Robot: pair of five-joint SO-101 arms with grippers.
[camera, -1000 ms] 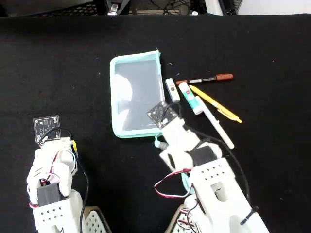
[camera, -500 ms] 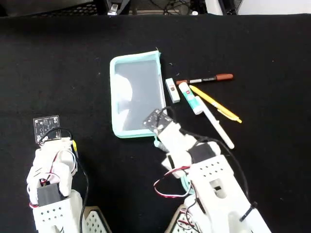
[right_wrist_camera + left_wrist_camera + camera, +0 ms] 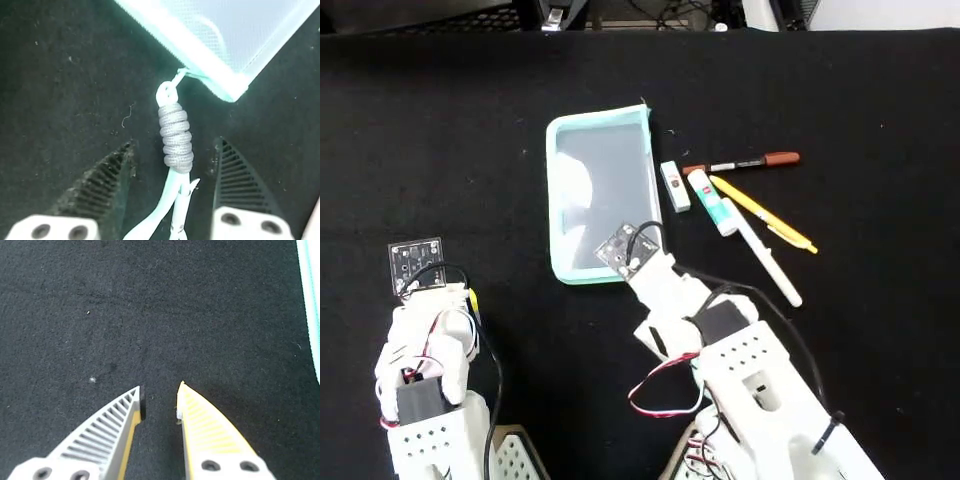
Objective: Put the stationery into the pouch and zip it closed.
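A mint-edged mesh pouch (image 3: 600,190) lies flat in the middle of the black table. Its corner (image 3: 235,90) and its zipper pull cord (image 3: 175,137), wrapped in grey thread, lie in the right wrist view. My right gripper (image 3: 172,150) is open, its two dark fingers on either side of the cord without touching it. In the high view that arm's wrist (image 3: 632,252) sits over the pouch's near right corner. Right of the pouch lie an eraser (image 3: 674,186), a brown marker (image 3: 745,162), a yellow pen (image 3: 763,214), a glue stick (image 3: 712,203) and a white pen (image 3: 769,262). My left gripper (image 3: 159,392) hangs open over bare cloth.
The left arm (image 3: 425,340) rests at the near left of the table, well apart from the pouch. The pouch's edge (image 3: 310,305) shows at the side of the left wrist view. Black cloth covers the whole table, with free room at the far side and at the right.
The right arm has swung left along the pouch's near edge, from the right corner toward the zipper cord. The left arm has kept still.
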